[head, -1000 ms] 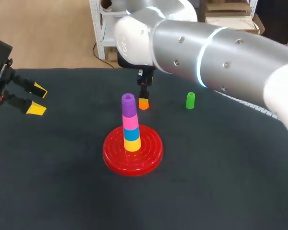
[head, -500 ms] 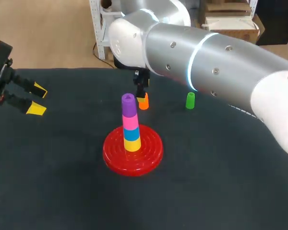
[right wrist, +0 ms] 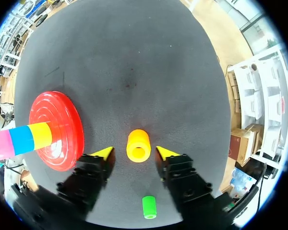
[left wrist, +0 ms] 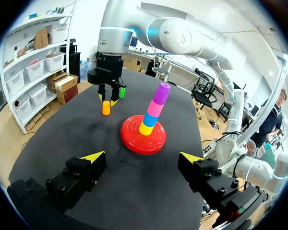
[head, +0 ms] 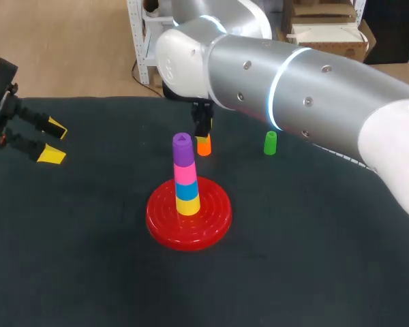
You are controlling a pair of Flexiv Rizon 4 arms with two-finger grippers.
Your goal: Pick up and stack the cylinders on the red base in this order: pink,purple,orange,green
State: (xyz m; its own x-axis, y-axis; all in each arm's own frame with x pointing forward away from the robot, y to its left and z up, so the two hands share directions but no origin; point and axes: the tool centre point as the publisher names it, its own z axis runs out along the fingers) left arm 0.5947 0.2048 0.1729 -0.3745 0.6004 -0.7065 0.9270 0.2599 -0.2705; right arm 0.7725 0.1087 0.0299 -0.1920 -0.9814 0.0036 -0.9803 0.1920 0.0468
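The red base (head: 211, 221) carries a post stacked yellow, blue, pink and purple (head: 182, 158). Behind it the orange cylinder (head: 203, 145) stands upright on the table. My right gripper (head: 202, 135) hangs directly over it. In the right wrist view the orange cylinder (right wrist: 138, 145) sits between the yellow tips of the right gripper (right wrist: 134, 153), with a dark gap on each side, so the gripper is open. The green cylinder (head: 270, 143) stands to the right of the orange one. My left gripper (head: 46, 142) is open and empty at the table's far left.
The dark table top (head: 313, 259) is bare in front of the base and to its right. My right arm (head: 307, 75) spans the back of the table above the green cylinder. In the left wrist view the red base (left wrist: 134, 143) lies ahead of the left gripper (left wrist: 141, 157).
My right arm has shifted slightly to the left and its gripper has settled around the orange cylinder. The left arm and all the cylinders have stayed in place.
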